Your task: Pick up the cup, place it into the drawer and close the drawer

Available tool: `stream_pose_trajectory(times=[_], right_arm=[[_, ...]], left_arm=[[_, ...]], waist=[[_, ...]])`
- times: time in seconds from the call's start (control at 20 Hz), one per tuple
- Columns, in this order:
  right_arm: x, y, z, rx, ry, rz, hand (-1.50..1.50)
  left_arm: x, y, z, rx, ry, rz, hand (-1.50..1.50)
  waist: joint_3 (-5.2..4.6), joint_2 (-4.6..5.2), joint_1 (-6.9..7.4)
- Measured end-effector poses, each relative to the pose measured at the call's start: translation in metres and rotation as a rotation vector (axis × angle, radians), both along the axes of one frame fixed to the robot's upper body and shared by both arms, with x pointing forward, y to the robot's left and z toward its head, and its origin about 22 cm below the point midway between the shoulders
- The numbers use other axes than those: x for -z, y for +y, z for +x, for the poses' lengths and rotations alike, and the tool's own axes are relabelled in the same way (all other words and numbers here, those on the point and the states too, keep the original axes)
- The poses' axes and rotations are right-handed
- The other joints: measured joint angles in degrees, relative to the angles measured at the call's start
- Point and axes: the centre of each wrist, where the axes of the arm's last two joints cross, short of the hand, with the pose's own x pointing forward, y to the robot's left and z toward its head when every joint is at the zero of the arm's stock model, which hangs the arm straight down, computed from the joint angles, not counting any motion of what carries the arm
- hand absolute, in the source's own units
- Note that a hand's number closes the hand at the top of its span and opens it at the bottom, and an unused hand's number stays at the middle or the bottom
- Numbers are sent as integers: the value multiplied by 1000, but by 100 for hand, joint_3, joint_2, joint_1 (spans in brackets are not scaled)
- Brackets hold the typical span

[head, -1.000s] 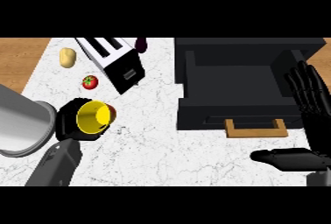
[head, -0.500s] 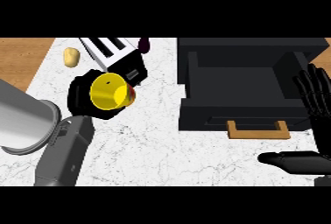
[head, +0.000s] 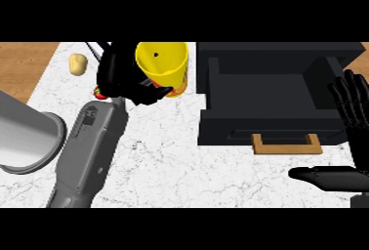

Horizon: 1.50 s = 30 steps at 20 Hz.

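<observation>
Here the black left hand [head: 128, 80] curls round a yellow, tapered cup [head: 163, 66], holding it above the white marble counter [head: 187, 166], just left of the open black drawer [head: 277, 93] with its tan wooden handle [head: 286, 145]. The right hand [head: 351, 132] rests spread wide at the view's right edge, fingers straight, beside the drawer.

A kitchen: marble counter [head: 187, 166], potato [head: 78, 64], open drawer [head: 277, 95].

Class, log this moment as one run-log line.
left hand: holding yellow cup aloft | drawer: open | right hand: resting open
</observation>
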Motion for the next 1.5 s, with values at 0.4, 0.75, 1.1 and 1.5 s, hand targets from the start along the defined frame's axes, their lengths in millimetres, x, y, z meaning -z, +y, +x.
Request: stream_pose_trajectory(times=[0.4, 0.75, 1.1, 1.5], right_arm=[[0, -3, 1, -16, -1, -5, -150], [-4, -2, -2, -25, -12, 0, -150], [-7, -7, 1, -34, -16, 0, -150], [-1, -3, 5, -50, -22, -4, -150]], left_arm=[[-60, -64, 16, -7, 11, 85, 150], [-79, -99, 30, -11, 95, 109, 150], [-72, -123, 34, -27, 173, 152, 150], [-51, -134, 33, -44, 214, 217, 150]], waist=[[-1, 23, -83], [-1, 42, -164], [0, 59, -238], [2, 90, -354]])
